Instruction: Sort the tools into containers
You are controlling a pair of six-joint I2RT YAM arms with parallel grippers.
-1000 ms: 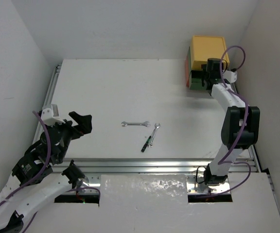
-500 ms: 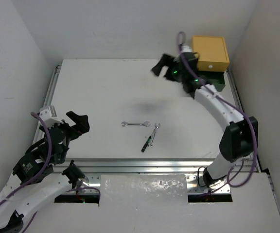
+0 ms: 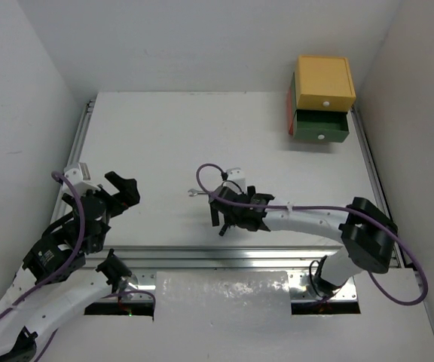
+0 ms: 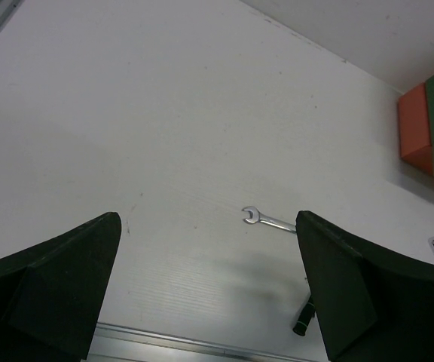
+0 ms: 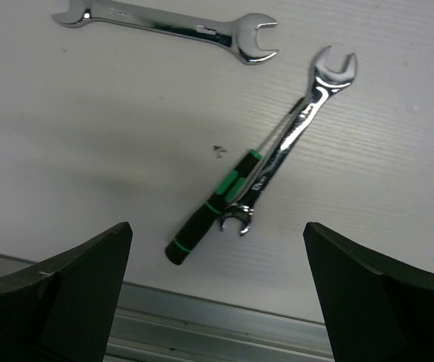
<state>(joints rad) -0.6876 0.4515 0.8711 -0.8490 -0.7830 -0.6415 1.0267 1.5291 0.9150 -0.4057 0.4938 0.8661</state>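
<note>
Left hand (image 4: 208, 226) and right hand (image 5: 217, 249) gape empty, the right above shiny flat wrenches (image 5: 172, 23) and a slim black-green screwdriver (image 5: 209, 204).

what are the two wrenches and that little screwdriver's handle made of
Both wrenches, the upper wrench and the slanted wrench, look like polished or chromed steel: bright silver with mirror-like glints. The screwdriver handle looks like matte black plastic or rubber with green bands; which of the two I cannot tell.

No readable text, numbers or brand marks in any view. Upper silver wrench (image 5: 164, 26) has faint stamping on its shank, too small to read.
</note>
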